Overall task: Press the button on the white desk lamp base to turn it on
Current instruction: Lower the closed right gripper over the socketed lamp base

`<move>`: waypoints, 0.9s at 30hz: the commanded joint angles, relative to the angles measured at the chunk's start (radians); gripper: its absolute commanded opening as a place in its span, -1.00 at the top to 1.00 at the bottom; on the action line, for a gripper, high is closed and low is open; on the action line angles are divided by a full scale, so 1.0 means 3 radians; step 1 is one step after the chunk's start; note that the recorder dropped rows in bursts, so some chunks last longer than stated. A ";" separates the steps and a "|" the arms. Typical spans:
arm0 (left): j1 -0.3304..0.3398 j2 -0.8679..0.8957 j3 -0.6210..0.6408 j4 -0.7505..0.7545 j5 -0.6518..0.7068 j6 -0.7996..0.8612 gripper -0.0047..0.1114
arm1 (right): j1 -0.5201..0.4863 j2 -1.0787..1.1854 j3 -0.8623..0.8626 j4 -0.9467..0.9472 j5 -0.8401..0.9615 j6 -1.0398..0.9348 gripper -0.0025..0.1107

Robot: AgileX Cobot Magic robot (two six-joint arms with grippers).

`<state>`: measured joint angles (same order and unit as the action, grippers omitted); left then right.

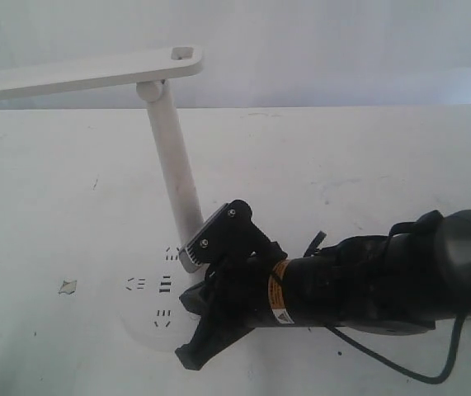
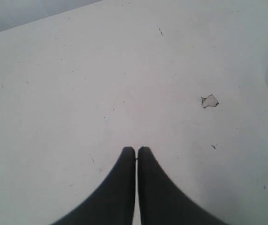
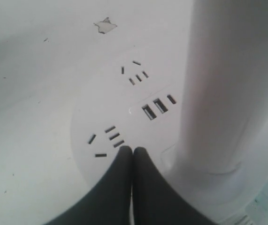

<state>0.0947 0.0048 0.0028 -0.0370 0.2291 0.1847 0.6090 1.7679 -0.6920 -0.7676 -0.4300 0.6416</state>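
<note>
Two grippers show fingers pressed together: the left gripper [image 2: 136,150] hangs over the table [image 2: 77,70] near a chipped mark [image 2: 209,101]. The white desk lamp [image 1: 176,165] stands centre-left on the base [image 1: 140,323]. The right gripper [image 3: 133,150] points down at that base, tips just beside socket slots [image 3: 108,138] near the column [image 3: 227,84]; the button cannot be made out.

The white desk lamp's long flat bar head [image 1: 78,76] is running off the exterior view's left edge. The black right gripper [image 3: 133,151] is covering part of the thick round white plastic base [image 3: 101,108], so the button is not showing anywhere.
</note>
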 commanded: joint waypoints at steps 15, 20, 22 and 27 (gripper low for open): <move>0.0008 -0.0016 -0.0009 -0.0017 -0.0014 -0.0002 0.90 | -0.0002 0.0063 0.0023 0.0003 0.0074 0.0031 0.96; 0.0008 -0.0016 -0.0009 -0.0017 -0.0014 -0.0002 0.90 | -0.0002 0.0063 0.0023 0.0003 0.0074 0.0031 0.96; 0.0008 -0.0016 -0.0009 -0.0017 -0.0014 -0.0002 0.90 | -0.0002 0.0063 0.0023 -0.0003 0.0074 0.0040 0.96; 0.0008 -0.0016 -0.0009 -0.0017 -0.0014 -0.0002 0.90 | -0.0002 0.0095 0.0023 -0.0037 0.0074 0.0059 0.96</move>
<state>0.0947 0.0048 0.0028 -0.0370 0.2291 0.1847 0.6090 1.7877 -0.6897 -0.7671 -0.4115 0.6532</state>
